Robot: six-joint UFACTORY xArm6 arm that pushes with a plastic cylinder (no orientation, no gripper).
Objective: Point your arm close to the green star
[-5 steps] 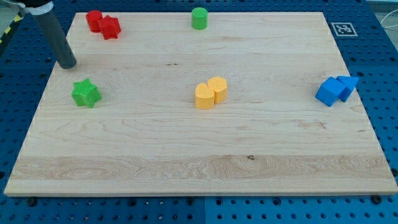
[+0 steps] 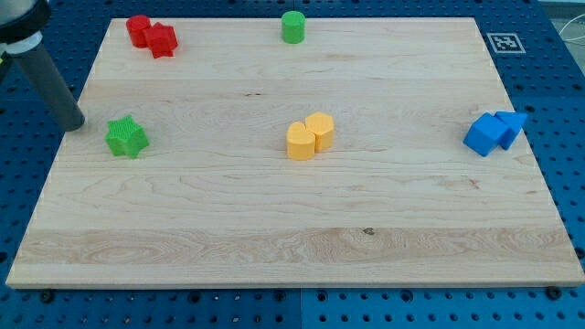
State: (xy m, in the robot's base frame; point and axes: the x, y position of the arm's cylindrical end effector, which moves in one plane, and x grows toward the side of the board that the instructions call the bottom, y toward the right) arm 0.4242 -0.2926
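Note:
The green star (image 2: 126,137) lies flat on the wooden board (image 2: 302,219) near the view's left edge. My tip (image 2: 74,122) is at the board's left edge, a short way to the left of the star and slightly above it in the view. The tip and the star are apart. The dark rod rises from the tip toward the view's top left corner.
Two red blocks (image 2: 151,36) touch each other at the top left. A green cylinder (image 2: 292,26) stands at the top middle. Two yellow blocks (image 2: 310,136) touch in the middle. Two blue blocks (image 2: 494,132) touch at the right edge.
My tip has moved level, to the left and lower in the view, from up and to the left of the green star to the board's left edge beside it. No block has moved.

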